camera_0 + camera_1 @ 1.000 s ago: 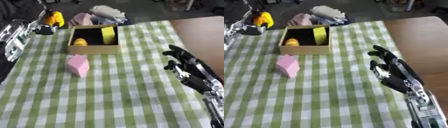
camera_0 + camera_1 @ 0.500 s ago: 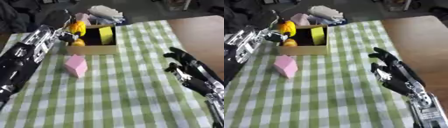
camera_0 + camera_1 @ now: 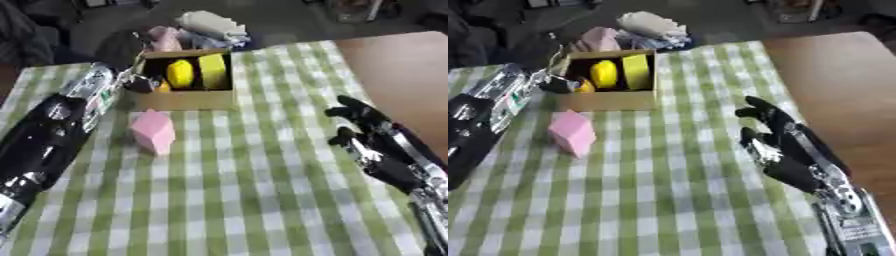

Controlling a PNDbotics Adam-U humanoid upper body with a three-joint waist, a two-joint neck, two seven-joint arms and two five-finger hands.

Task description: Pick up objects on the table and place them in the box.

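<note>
Left hand [image 3: 140,84] fingers sit at the left wall of the box [image 3: 197,100], dark and spread open at the rim. Right hand [image 3: 785,145] is idle over the cloth on the right, fingers relaxed and apart, holding nothing. Inside the box: a yellow rounded piece [image 3: 180,73], a yellow block [image 3: 213,71] beside it, and something orange [image 3: 163,87] low at the left wall, just next to your left fingers. If you're releasing there, let go only once the piece is fully below the rim, then lift the fingers straight up so you don't drag the box across the surface [image 3: 262,200]. Next candidate looks like the pink block [image 3: 153,131]: it's on the cloth in front of the box, near the left front corner, apart from it. It lies just beside your left forearm, nearer you than the fingers, so you'd pull the hand back toward yourself and come down on it from above. More items are piled behind the box; can't make them out.
</note>
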